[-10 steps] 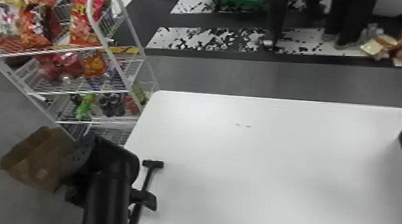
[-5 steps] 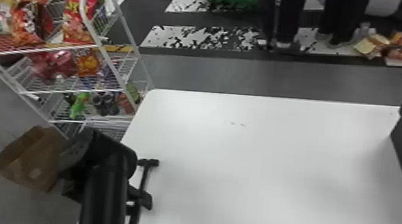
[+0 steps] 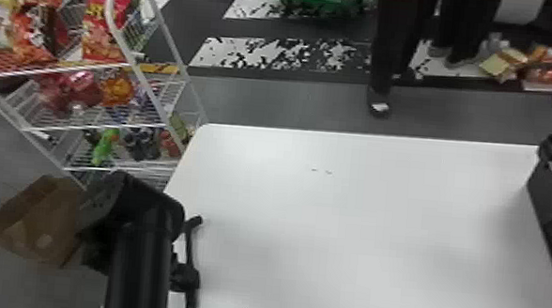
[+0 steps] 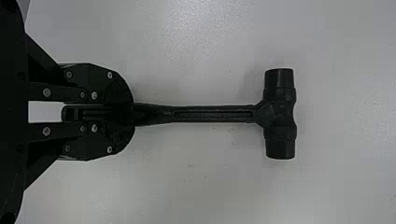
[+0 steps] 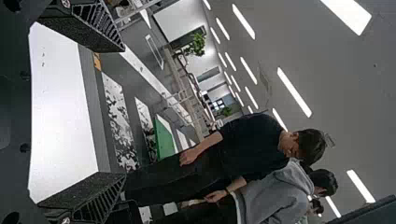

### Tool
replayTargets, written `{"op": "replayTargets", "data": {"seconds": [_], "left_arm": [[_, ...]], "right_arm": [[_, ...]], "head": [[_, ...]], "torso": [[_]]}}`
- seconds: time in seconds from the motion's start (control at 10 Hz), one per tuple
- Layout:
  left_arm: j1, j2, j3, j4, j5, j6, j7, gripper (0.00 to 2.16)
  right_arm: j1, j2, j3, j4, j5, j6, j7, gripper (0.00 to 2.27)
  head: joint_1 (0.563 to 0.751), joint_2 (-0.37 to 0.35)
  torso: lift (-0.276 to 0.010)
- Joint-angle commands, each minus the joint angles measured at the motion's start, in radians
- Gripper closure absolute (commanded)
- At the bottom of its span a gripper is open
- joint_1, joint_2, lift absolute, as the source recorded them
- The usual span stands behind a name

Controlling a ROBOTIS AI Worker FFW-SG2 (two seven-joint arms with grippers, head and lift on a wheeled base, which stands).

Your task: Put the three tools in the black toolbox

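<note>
Mallet (image 4: 212,114), black, one: in the left gripper (image 4: 133,114), which is closing on the handle near its butt.

Change: against the earlier head-view frames, the mallet has turned; its head now lies further left and its butt further right. The tool appears to move with the gripper, but the grasp is still closing. Whether it is clear of the table (image 3: 358,228) cannot be told. Judged stage: closing on one tool to grasp it; the toolbox (image 3: 550,194) stands well apart, at the table's right side, its contents too dark to list.

Right gripper (image 5: 123,113): fingers apart, nothing between them, raised above table level.

Materials and shapes:
- Mallet head: matt, likely rubber or plastic; stubby double barrel with blunt, flat faces and a narrower waist.
- Handle: straight, with a long recessed channel; head-heavy, so it may swivel in the grasp.
- Left fingers: flat dark plates, rounded, bright screw heads, finely ridged edges.
- Toolbox: dark, stiff-walled, angular, latch-like fitting outside.
- Table: smooth white top, rounded corner, small dark marks.
</note>
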Motion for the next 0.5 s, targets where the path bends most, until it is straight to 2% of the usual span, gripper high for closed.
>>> {"op": "replayTargets", "data": {"seconds": [0.0, 0.2, 0.4], "left_arm": [[0.004, -0.006, 0.019, -0.015, 0.001, 0.001, 0.015, 1.72], [0.007, -0.015, 0.023, -0.074, 0.023, 0.001, 0.03, 1.72], [0.002, -0.035, 0.008, -0.132, 0.024, 0.001, 0.027, 1.72]], "right_arm": [[0.001, 0.0, 0.0, 0.0, 0.0, -0.001, 0.0, 0.05], [0.0, 0.0, 0.003, 0.0, 0.004, -0.001, 0.0, 0.05], [0.0, 0.0, 0.003, -0.003, 0.004, -0.001, -0.001, 0.05]], "head": [[0.695, 0.287], [0.695, 0.289], [0.695, 0.297]], "torso": [[-0.055], [-0.055], [-0.055]]}}
